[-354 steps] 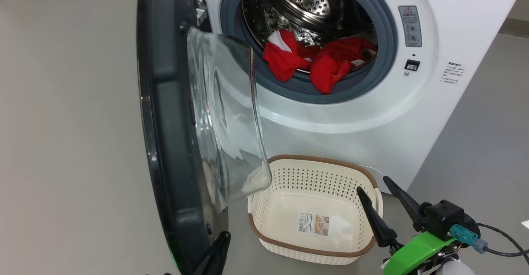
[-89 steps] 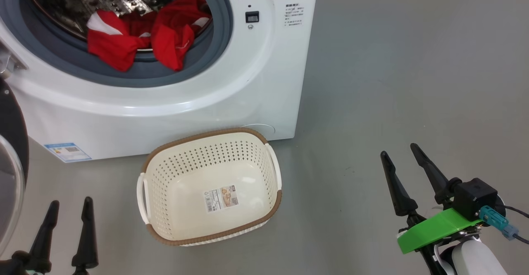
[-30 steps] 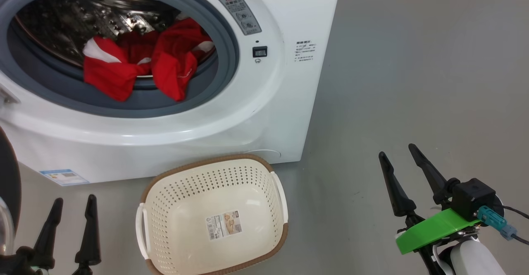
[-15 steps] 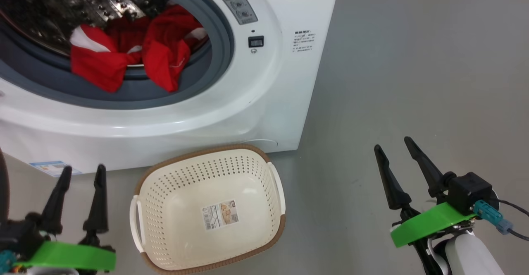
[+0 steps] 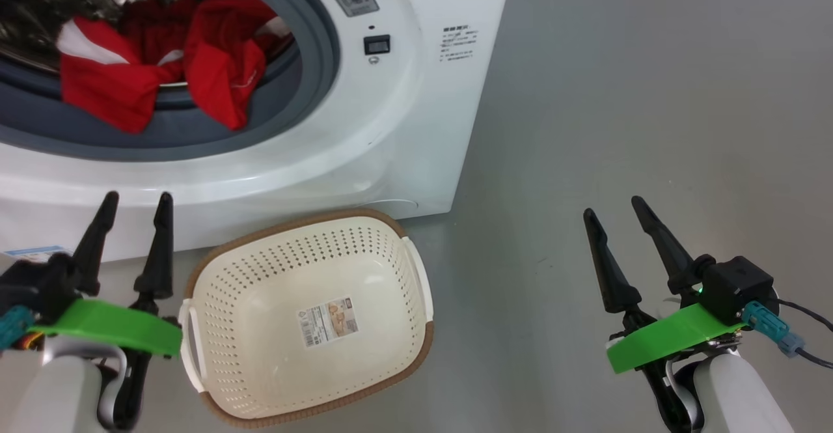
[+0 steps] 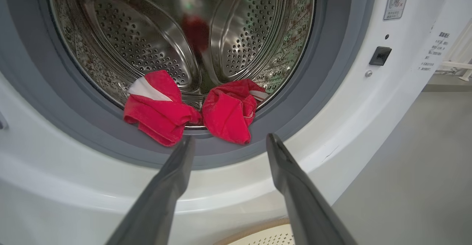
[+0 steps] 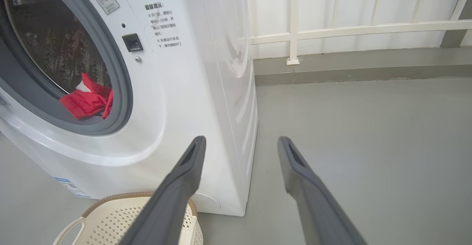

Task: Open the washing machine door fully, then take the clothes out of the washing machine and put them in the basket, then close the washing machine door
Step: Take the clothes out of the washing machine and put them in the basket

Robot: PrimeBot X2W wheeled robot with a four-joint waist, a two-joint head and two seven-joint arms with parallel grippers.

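Since half a second earlier, the left gripper [image 5: 138, 195] had moved forward, its two long dark fingers now reaching across the front of the big white front-loading washing machine [image 5: 390, 127]. That machine stood on a grey floor [image 5: 618, 94], its round mouth uncovered and ringed by a grey rubber gasket [image 5: 306, 94]. Just beside its foot sat the small cream plastic basket [image 5: 293, 219], with perforated sides and a brown woven-look rim, holding nothing but a label sticker [image 5: 328, 321]. Bright red fabric clothes [image 5: 215, 62] with white panels lay in two bunches at the front lip of the perforated steel drum [image 6: 147, 35], spilling onto the gasket. Both pincers stood spread wide and gripped nothing; the right gripper [image 5: 612, 206] hovered over bare floor, well apart from the basket. The garments looked light, soft and limp, likely to sag and trail, so pinching a thick bunched fold near the lip seemed the best hold.
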